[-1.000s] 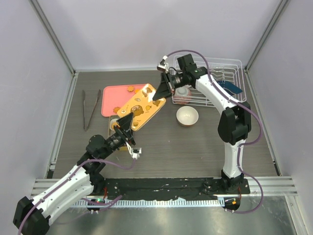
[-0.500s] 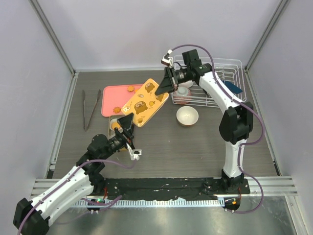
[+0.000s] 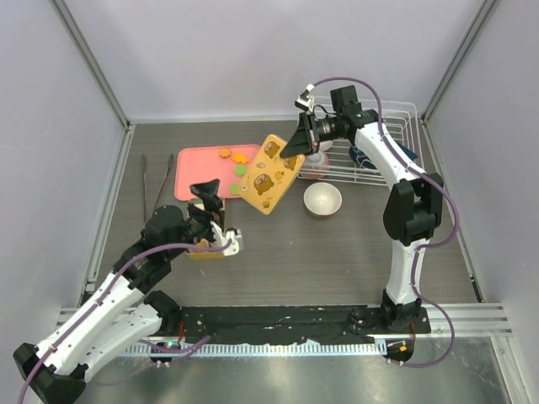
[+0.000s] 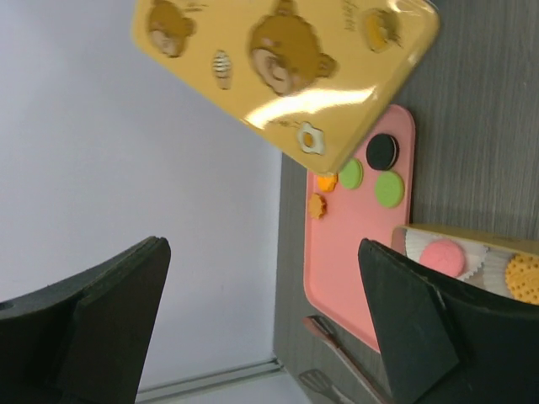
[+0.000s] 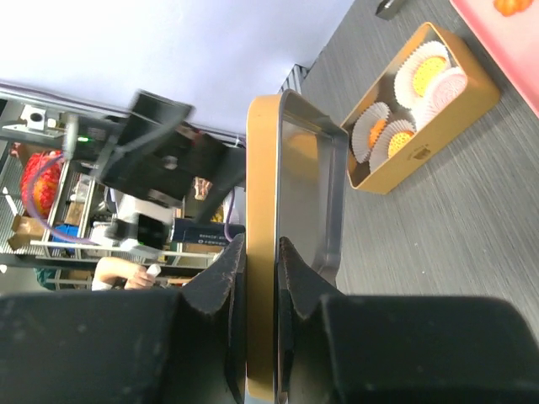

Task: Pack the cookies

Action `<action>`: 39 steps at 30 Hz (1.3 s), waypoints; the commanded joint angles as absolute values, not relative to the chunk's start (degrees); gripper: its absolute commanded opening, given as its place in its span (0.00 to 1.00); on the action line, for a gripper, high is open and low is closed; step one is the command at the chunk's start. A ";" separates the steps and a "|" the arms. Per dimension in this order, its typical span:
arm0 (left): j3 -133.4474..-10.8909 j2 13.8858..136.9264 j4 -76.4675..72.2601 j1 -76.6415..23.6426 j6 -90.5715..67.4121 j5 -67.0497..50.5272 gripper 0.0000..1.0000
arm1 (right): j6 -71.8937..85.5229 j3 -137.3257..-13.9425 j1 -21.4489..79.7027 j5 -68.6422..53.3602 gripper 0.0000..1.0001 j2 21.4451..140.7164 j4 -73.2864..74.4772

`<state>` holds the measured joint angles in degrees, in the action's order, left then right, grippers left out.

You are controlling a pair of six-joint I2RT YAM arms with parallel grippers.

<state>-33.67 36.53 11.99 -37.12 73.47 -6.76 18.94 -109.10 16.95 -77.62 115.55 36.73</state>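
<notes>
My right gripper (image 3: pixel 295 147) (image 5: pixel 261 263) is shut on the rim of a yellow bear-printed tin lid (image 3: pixel 269 172) (image 4: pixel 286 67) (image 5: pixel 263 194), held tilted above the table. The open yellow tin (image 5: pixel 484 99) (image 3: pixel 205 252) holds cookies in white paper cups: a pink one (image 4: pixel 442 255) and orange ones (image 5: pixel 429 71). The pink tray (image 3: pixel 195 172) (image 4: pixel 354 252) carries loose cookies: a black one (image 4: pixel 382 151), green ones (image 4: pixel 388 188) and orange ones (image 3: pixel 225 152). My left gripper (image 3: pixel 209 195) (image 4: pixel 261 320) hangs open and empty over the tin, near the tray's front edge.
Metal tongs (image 3: pixel 156 185) (image 4: pixel 337 362) lie left of the tray. A white bowl (image 3: pixel 322 199) sits right of the lid. A wire rack (image 3: pixel 379 143) stands at the back right, with a small cup (image 3: pixel 314 166) at its front.
My left gripper has let go of the lid's lower corner and opened wide. The right gripper has carried the lid to the right and tilted it steeper.
</notes>
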 commanded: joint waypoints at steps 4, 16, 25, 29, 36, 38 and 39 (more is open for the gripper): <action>-56.58 46.57 32.76 -37.35 49.00 -0.53 1.00 | 16.35 -105.56 17.05 -75.85 0.01 111.97 35.77; -83.76 61.87 58.35 -37.35 22.25 -5.00 1.00 | 16.79 -106.08 19.42 -77.60 0.01 112.32 35.86; -83.32 65.65 57.92 -31.56 16.80 -17.30 1.00 | 15.56 -104.94 22.41 -78.92 0.01 111.18 35.95; -83.67 69.16 57.66 -23.76 15.56 -27.40 1.00 | 14.50 -103.80 22.94 -79.36 0.01 110.13 35.95; -81.83 71.89 53.88 -15.39 16.61 -38.22 1.00 | 13.62 -102.57 23.99 -80.33 0.01 108.63 35.95; -81.39 72.51 53.09 -14.33 16.35 -42.07 1.00 | 13.45 -102.57 24.34 -80.51 0.01 108.54 35.95; -81.30 72.94 52.82 -14.07 16.35 -43.23 1.00 | 13.27 -102.66 24.78 -80.59 0.01 108.46 35.95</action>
<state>-81.73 72.25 55.96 -15.49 16.86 -32.49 14.70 -102.43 23.62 -77.93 112.42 36.91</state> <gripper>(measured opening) 0.996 0.190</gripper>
